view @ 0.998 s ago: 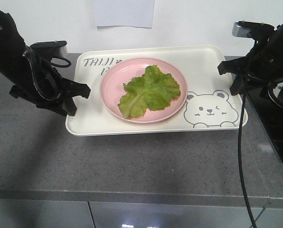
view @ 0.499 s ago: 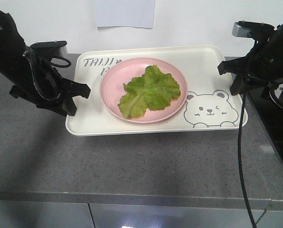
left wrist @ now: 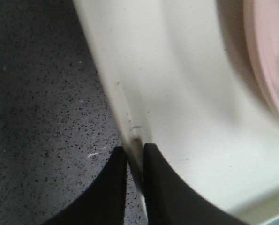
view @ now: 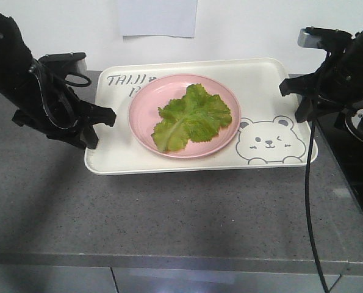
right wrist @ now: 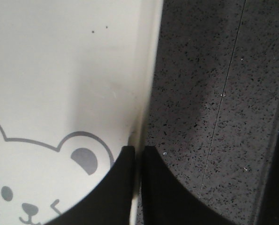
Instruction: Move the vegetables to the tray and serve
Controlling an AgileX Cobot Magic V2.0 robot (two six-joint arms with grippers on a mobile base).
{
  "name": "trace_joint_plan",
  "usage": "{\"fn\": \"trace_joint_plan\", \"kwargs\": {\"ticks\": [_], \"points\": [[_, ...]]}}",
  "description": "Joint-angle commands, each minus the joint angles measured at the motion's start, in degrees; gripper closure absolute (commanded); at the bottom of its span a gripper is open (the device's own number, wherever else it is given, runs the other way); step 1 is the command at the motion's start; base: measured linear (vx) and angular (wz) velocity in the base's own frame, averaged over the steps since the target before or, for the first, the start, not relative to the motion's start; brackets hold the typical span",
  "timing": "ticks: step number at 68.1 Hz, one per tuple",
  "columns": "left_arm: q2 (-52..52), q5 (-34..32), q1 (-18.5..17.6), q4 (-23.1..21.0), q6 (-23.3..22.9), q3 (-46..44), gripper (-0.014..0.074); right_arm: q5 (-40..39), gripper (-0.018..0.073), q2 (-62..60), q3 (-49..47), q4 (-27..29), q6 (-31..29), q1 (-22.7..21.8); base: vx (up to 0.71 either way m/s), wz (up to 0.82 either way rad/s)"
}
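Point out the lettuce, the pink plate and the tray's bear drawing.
lettuce (view: 190, 117), front view, middle of the leaf.
pink plate (view: 143, 104), front view, bare left part of its inside.
bear drawing (view: 268, 142), front view, the bear's face on the tray.

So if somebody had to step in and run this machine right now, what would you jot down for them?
Left gripper: fingers shut on the tray rim, left edge.
Right gripper: fingers shut on the tray's right rim, beside the bear drawing.
Vegetables lie on the pink plate, which sits on the tray; the tray is held up above the grey counter.
Done: vegetables loaded, both edges gripped.
Left: keep the tray level with both arms and serve it.
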Motion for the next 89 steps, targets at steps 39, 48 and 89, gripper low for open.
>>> {"fn": "trace_joint_plan", "kwargs": {"ticks": [39,48,89], "points": [[-3.26,-2.91,-1.18,-5.94,1.80,-2.26,0.0602,1.61,0.0565,-3.34,-1.51,6.19,-1.37,0.90,0.06,-0.02],[-3.26,-2.91,-1.18,-5.94,1.80,-2.26,0.0602,1.61,0.0565,-3.34,-1.51,6.19,-1.37,0.90,0.08,-0.03],[-3.26,-2.91,-1.18,-5.94,1.80,-2.26,0.0602,1.61,0.0565,-3.34,-1.51,6.19,-1.37,0.90,0.07,-0.03]]}}
